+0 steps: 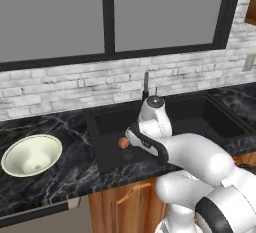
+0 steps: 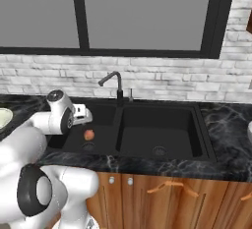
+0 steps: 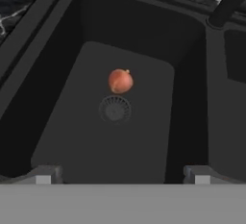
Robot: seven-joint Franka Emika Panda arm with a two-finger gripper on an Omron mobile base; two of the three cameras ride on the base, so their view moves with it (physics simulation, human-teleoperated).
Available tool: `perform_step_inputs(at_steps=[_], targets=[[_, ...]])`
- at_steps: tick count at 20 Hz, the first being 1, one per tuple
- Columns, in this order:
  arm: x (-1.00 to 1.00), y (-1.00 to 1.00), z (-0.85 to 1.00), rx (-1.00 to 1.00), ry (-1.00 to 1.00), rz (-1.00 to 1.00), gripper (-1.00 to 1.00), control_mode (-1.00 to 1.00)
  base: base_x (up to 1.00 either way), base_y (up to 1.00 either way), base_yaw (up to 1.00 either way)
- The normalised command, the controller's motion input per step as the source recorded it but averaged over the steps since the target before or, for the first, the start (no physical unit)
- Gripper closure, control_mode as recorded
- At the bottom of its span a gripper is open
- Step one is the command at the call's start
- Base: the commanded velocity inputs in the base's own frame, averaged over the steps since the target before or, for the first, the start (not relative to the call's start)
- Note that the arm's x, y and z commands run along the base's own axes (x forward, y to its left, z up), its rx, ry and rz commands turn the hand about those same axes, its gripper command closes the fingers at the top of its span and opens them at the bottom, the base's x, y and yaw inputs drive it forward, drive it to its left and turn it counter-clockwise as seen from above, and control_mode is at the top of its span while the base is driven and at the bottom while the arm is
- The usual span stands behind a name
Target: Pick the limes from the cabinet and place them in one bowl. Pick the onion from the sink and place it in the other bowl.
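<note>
Onion sits on the floor of the sink, left basin, just beside the round drain on its far side, toward the tap. Nothing touching it. Claw hangs above that same basin, apart from the onion, fingertips spread wide with nothing between them: released. Arm reaches in over the sink's front edge. Cream bowl stands on the black marble surface left of the sink, well apart from it. The sink's right basin holds only its own drain.
</note>
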Motion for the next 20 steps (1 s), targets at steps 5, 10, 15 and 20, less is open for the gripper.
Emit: perform_step_inputs(at_steps=[5,10,15,20], targets=[[0.64,0.22,-0.37,0.00,0.01,0.09,-1.00,-1.00,0.00,0.00,0.00],[0.63,0.15,-0.33,0.00,0.00,0.09,-1.00,-1.00,0.00,0.00,0.00],[0.46,0.05,-0.46,-0.01,0.01,0.06,-1.00,-1.00,0.00,0.00,0.00],[0.27,0.05,-0.23,-0.04,0.14,-0.04,-1.00,-1.00,0.00,0.00,0.00]])
